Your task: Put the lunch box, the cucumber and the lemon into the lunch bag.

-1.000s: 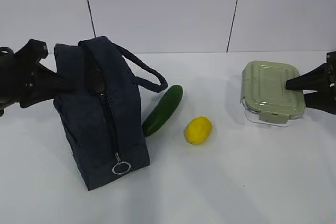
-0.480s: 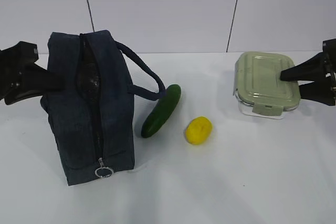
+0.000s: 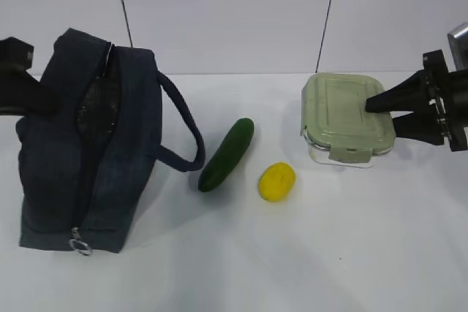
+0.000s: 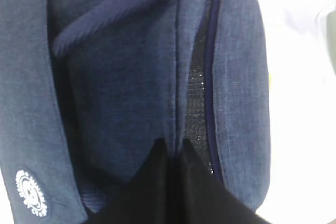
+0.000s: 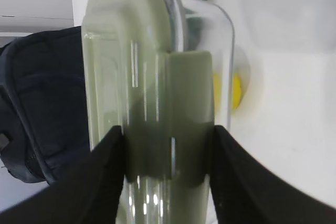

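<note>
Navy fabric at far left: the lunch bag (image 3: 88,144) stands on the table, long axis running from the near edge back toward the wall, leaning slightly right. Zipper ring pull (image 3: 80,245) hangs at the near bottom end. Top seam gapes along its length, dark mesh lining visible inside. One strap handle loops out to the right, its end close to the cucumber. Left wrist view shows a small white round emblem (image 4: 30,192) on the bag's side.

Left gripper (image 4: 170,153): jaws pinched together on the fabric edge by the bag's opening, at the far upper end of the bag.

Cucumber (image 3: 227,154): dark green, lying flat, long axis diagonal, far end toward upper right, near end toward the bag. Apart from the bag body.

Lemon (image 3: 276,181): yellow, just right of the cucumber's near end, not touching it.

Lunch box (image 3: 347,118): clear glass, sage-green lid up, long axis roughly left-right, lifted and tilted a little above the table. Right gripper (image 3: 376,113) clamps its right end, one finger over the lid, the other under the glass base.

Surface: plain white tabletop (image 3: 307,253). Behind: pale wall panels (image 3: 227,12) with dark vertical seams.
</note>
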{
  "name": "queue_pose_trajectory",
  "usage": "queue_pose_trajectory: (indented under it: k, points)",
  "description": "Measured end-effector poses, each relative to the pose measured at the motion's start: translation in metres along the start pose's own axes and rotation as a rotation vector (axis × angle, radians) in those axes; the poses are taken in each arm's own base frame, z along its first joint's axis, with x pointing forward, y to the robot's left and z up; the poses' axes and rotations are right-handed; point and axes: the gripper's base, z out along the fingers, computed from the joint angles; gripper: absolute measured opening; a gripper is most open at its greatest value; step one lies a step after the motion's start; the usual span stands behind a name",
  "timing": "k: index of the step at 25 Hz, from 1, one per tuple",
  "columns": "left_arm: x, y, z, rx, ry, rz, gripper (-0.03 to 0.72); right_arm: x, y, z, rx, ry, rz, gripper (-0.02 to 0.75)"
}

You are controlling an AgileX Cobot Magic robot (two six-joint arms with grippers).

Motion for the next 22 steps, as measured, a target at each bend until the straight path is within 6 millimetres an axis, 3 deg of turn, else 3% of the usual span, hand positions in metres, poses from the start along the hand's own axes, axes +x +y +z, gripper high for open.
queue_pose_trajectory:
  k: [7,22]
  points:
    - [-0.016,-0.006,-0.016,-0.058,0.010,0.036,-0.005,-0.010,0.026,0.008,-0.004,0.024,-0.009,0.361]
    - [-0.010,0.002,-0.017,-0.145,0.081,0.083,-0.006,-0.012,0.108,0.050,-0.083,0.144,-0.090,0.361]
